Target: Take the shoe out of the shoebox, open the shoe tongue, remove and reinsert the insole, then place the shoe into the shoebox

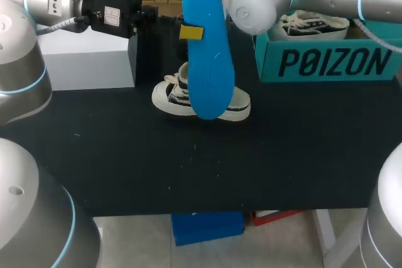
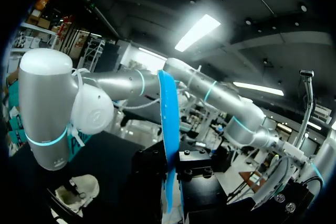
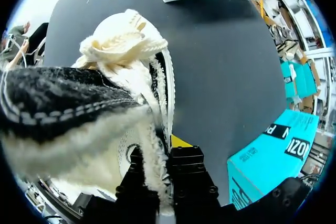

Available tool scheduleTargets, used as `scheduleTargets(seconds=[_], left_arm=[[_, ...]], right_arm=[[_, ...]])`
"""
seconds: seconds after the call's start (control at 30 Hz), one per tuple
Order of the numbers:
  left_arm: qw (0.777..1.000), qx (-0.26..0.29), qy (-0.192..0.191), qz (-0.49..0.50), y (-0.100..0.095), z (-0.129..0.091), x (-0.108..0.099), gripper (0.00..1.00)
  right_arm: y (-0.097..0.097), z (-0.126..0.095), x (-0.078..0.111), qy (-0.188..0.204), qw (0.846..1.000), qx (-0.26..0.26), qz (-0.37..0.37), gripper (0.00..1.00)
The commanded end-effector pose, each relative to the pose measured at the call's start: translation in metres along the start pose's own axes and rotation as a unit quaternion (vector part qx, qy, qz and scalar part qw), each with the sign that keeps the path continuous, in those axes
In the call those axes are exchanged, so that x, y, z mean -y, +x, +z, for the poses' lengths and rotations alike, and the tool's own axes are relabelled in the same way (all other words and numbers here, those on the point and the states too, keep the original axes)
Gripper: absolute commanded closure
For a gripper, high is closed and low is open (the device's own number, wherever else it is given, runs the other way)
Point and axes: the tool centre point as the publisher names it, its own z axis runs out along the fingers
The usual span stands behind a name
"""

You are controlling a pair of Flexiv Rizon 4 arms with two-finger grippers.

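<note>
A blue insole (image 1: 207, 61) hangs upright above the table, with my left gripper (image 1: 191, 32) shut on its upper part. In the left wrist view the insole (image 2: 168, 124) stands edge-on between that gripper's (image 2: 172, 182) fingers. Behind it a white and black canvas shoe (image 1: 173, 97) rests on the black table. My right gripper (image 3: 169, 148) is shut on the shoe's cloth edge (image 3: 157, 129) near the laces (image 3: 123, 43). In the head view the insole hides the right gripper. The teal shoebox (image 1: 326, 61) stands at the back right.
A second shoe (image 1: 314, 24) lies inside the teal shoebox. A white box (image 1: 88, 54) stands at the back left. The black table (image 1: 188, 161) stretches towards me in front of the shoe.
</note>
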Motion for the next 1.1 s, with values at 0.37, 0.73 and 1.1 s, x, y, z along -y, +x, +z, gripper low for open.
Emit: scheduleTargets(seconds=[0.37, 0.73, 1.1], left_arm=[[1.0, 0.002, 0.001, 0.001, 0.0, 0.001, -0.001, 1.0], [1.0, 0.002, 0.001, 0.001, 0.0, 0.001, -0.001, 1.0], [1.0, 0.002, 0.001, 0.001, 0.0, 0.001, -0.001, 1.0]], right_arm=[[0.009, -0.049, 0.021, 0.103, 0.931, 0.048, 0.347, 1.0], [0.033, -0.057, 0.023, 0.072, 0.855, 0.044, 0.512, 1.0], [0.053, -0.035, 0.018, 0.04, 0.832, 0.041, 0.552, 1.0]])
